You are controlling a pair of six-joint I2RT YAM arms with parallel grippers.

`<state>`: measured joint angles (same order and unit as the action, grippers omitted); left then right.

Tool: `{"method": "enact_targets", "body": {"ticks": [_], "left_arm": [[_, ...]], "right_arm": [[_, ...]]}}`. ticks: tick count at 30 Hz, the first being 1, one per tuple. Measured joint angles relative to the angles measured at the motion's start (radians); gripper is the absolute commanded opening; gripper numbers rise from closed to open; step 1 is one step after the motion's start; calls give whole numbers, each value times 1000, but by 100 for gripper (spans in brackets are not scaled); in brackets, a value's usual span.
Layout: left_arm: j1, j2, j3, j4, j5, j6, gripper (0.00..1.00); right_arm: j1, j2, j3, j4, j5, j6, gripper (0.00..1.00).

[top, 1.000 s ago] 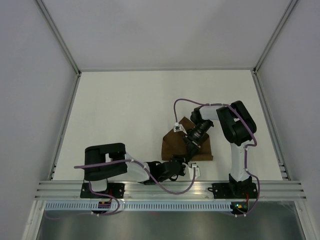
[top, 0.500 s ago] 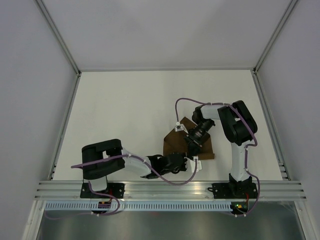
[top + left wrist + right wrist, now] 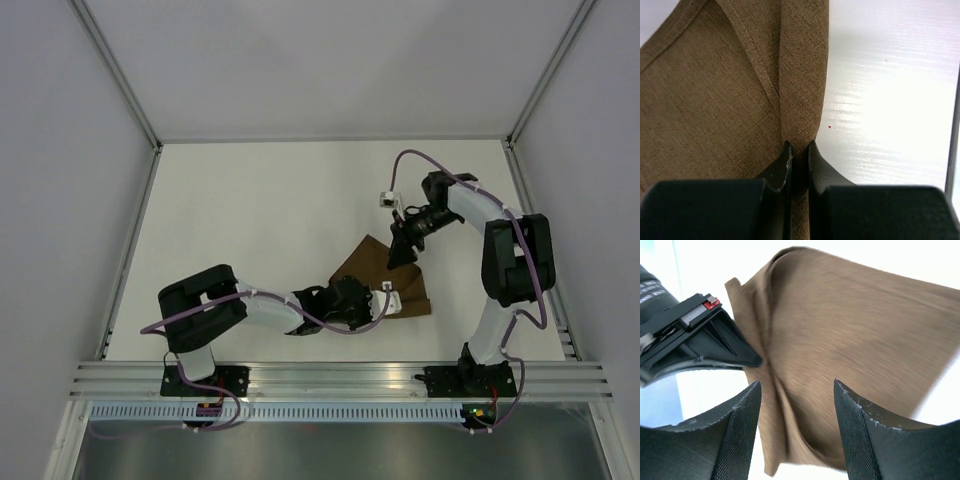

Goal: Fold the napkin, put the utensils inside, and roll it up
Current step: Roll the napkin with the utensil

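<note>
R arm (image 3: 470, 205) has pulled back toward the far right since 1 s ago; R jaws now stand wide, empty, hovering above the napkin (image 3: 365, 275). L jaws narrow, pinching a folded ridge of the napkin at its near edge. Napkin lies partly folded on the table (image 3: 250, 220), btwn both arms.

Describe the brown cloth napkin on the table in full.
The plain brown woven cloth napkin lies folded into a rough, creased wedge on the white tabletop, near its front edge, between the two arms. A stitched hem shows along one edge. The left gripper is shut on a narrow folded ridge at its near side. The right gripper hangs open above it, gripping nothing. No utensil shows on it.
</note>
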<state>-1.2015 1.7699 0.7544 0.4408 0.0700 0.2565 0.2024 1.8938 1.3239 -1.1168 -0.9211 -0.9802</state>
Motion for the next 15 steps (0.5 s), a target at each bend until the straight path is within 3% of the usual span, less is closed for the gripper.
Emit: {"method": "enact_targets", "body": {"ticks": [8, 15], "left_arm": [[116, 31, 51, -56, 235, -119, 2], [234, 121, 160, -145, 496, -241, 2]], "right_arm": [[-246, -185, -64, 69, -64, -6, 66], [-200, -591, -439, 326, 22, 42, 72]]}}
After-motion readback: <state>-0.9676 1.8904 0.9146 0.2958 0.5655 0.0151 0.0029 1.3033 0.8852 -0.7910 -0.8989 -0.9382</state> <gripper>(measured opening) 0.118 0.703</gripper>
